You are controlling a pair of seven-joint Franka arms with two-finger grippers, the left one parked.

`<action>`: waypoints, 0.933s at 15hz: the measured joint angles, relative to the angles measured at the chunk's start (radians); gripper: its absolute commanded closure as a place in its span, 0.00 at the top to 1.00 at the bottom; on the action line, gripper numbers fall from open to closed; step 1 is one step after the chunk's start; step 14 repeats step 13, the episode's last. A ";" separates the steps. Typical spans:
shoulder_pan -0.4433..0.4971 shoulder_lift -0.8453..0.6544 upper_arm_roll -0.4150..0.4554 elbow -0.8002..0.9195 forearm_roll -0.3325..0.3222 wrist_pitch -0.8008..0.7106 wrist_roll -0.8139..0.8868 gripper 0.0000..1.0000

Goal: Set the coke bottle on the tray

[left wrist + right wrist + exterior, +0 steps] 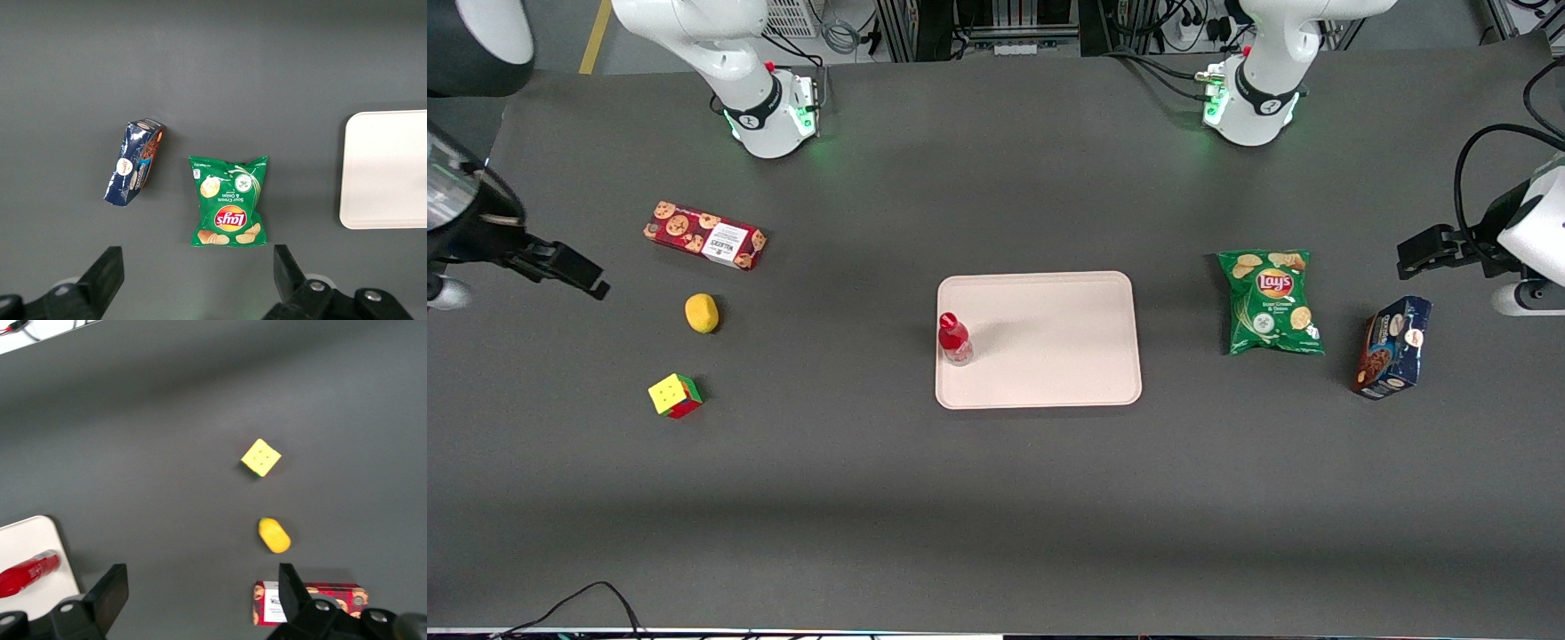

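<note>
The coke bottle (pixel 954 339), with a red cap and red label, stands upright on the pale pink tray (pixel 1049 356), close to the rim at the working arm's end. In the right wrist view the bottle (pixel 27 574) shows near the middle of the tray's short edge. My right gripper (pixel 574 267) is open and empty. It hovers above the table toward the working arm's end, well away from the tray. In its own view the gripper (pixel 200 600) has bare table between the fingers.
Near the gripper lie a red cookie box (pixel 704 236), a yellow lemon (pixel 702 313) and a Rubik's cube (pixel 675 396). Toward the parked arm's end lie a green chips bag (pixel 1270 302) and a dark blue snack pack (pixel 1392 347).
</note>
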 measured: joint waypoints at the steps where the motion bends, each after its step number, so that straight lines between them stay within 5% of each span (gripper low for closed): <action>1: -0.021 -0.001 0.000 0.000 0.000 0.000 -0.016 1.00; 14: -0.023 0.105 -0.005 0.126 0.000 -0.074 -0.031 1.00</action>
